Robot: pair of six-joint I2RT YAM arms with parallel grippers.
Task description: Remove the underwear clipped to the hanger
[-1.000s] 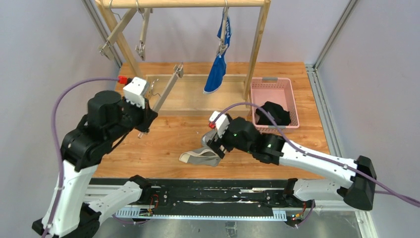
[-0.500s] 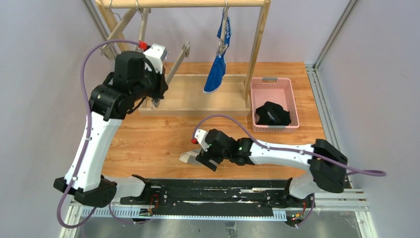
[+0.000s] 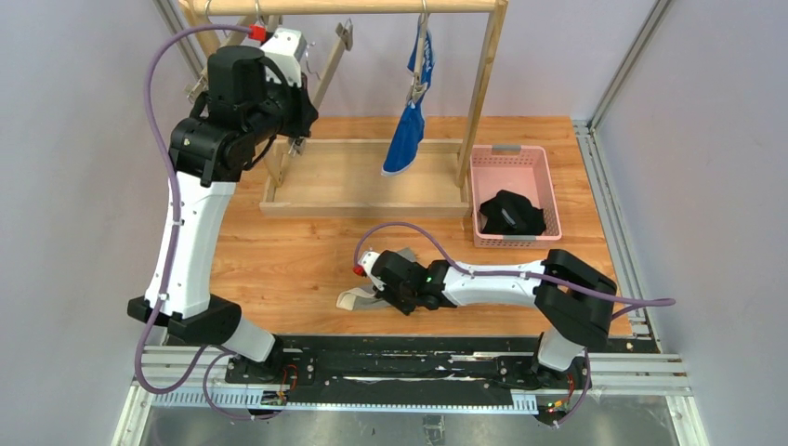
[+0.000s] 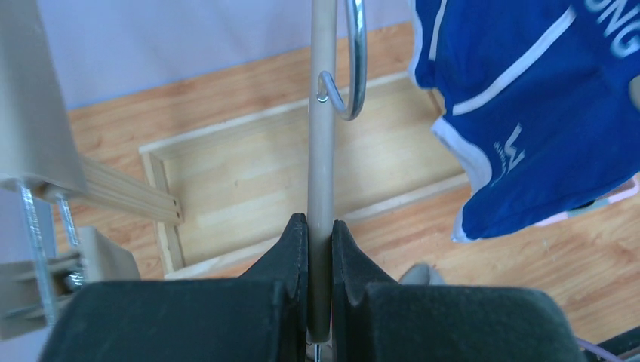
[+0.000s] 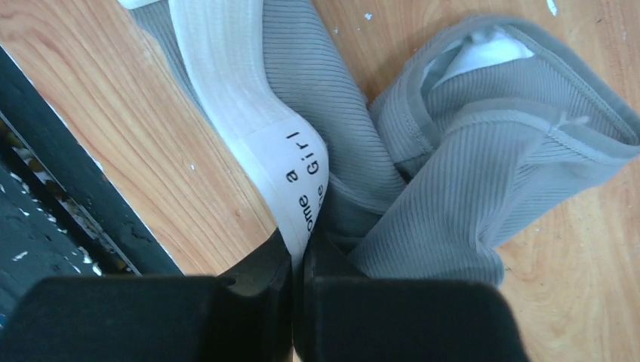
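The grey underwear lies crumpled on the table near the front edge. My right gripper is shut on its white lettered waistband. The blue underwear with white trim hangs clipped to a hanger on the wooden rail, and it shows at the right of the left wrist view. The black underwear lies in the pink basket. Up by the rail, my left gripper is shut on the bar of an empty beige hanger with a metal hook.
The wooden rack has a top rail, a right post and a low base frame. Another hanger hangs at the rail's left, partly behind my left arm. A black rail runs along the table's near edge.
My left arm has lifted the empty hanger a little higher and moved it toward the rail. My right gripper, open before, has come down onto the grey underwear and shut on its waistband.
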